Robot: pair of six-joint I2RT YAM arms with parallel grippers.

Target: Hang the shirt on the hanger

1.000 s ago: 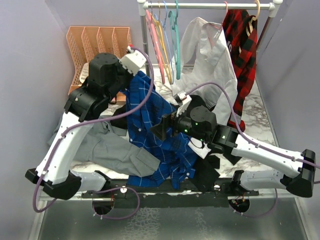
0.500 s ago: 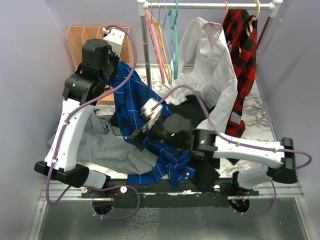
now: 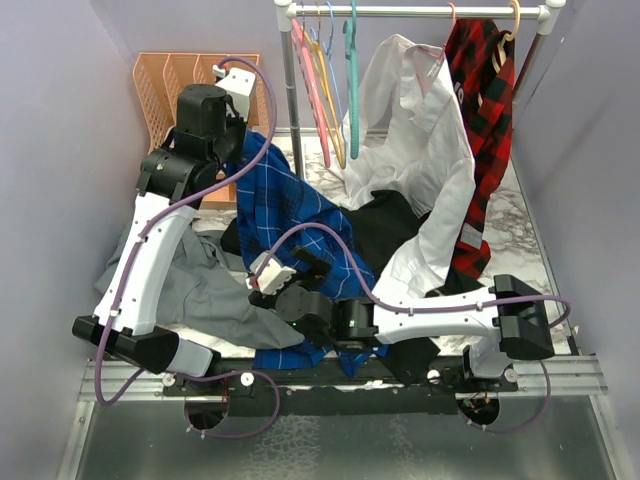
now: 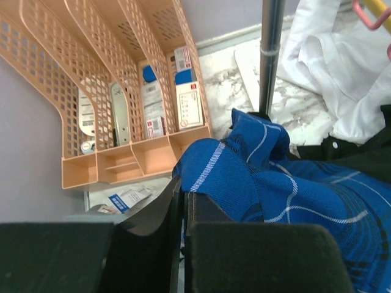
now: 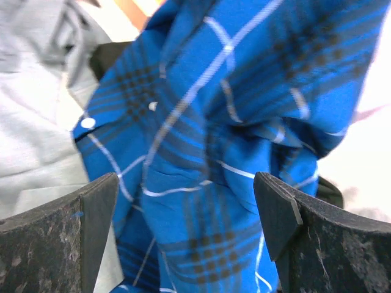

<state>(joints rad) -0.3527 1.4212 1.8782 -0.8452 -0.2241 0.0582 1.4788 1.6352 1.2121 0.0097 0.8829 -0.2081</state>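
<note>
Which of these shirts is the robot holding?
The blue plaid shirt, pinched in the left gripper; the grey shirt lies flat, the white shirt and red plaid shirt hang on the rail.

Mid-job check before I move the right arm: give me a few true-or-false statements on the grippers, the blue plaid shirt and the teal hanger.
1. The left gripper is shut on the blue plaid shirt. True.
2. The right gripper is clamped on the shirt. False: its jaws stand open, with shirt fabric in front of them.
3. The teal hanger hangs on the rail. True.
4. The shirt is already on the hanger. False: the hanger is bare and apart from the shirt.
5. The red-and-black plaid shirt lies flat on the table. False: it hangs at the rail's right end.
</note>
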